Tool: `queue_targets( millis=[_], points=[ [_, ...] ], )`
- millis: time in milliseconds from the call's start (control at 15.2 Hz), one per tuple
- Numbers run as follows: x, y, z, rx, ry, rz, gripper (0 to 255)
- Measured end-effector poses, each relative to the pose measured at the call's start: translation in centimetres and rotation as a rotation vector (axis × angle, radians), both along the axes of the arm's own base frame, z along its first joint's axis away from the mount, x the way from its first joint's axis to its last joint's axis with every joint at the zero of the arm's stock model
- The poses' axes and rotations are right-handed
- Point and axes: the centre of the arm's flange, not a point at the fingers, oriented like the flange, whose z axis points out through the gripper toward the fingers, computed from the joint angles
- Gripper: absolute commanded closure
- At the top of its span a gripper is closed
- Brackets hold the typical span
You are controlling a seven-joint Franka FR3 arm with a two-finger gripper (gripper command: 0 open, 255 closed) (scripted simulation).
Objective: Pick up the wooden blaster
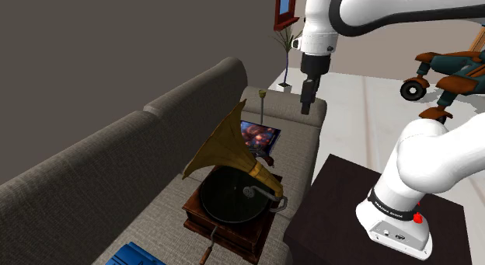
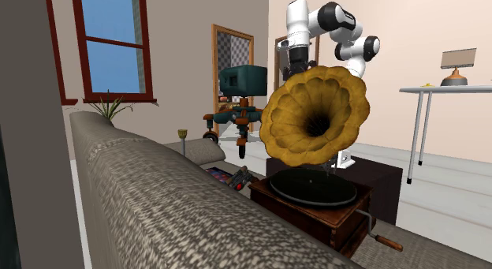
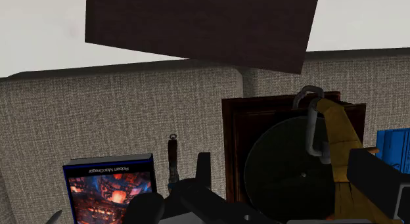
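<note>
**Shoulder view.** The gripper (image 1: 308, 108) hung well above the far end of the grey sofa (image 1: 116, 178). It was beyond the gramophone (image 1: 233, 197) and above the blaster beside the illustrated case (image 1: 259, 134) lying on the seat. It carried nothing. Whether it was open or closed could not be determined.

**Second exterior view.** The blaster (image 2: 240, 178), brown and grey, lay on the seat cushion between the illustrated case and the wooden base of the gramophone, near both.

**Wrist view.** The blaster's slim brown part lay below the gripper, just beside the illustrated case, with the gramophone on its other side.

**Status.** No contact had been made, so the task was judged to be at the approach stage. Descent, alignment over the blaster, closing and lifting all remained.
</note>
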Motion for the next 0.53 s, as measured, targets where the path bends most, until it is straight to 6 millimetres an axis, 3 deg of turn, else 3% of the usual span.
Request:
queue_targets(
  millis=[198,528],
  points=[
    [1.1,-0.1,-1.1,-0.003,0.005,0.001,0],
    [5.4,-0.9,-5.9,-0.017,0.023,0.004,0]
  ],
)
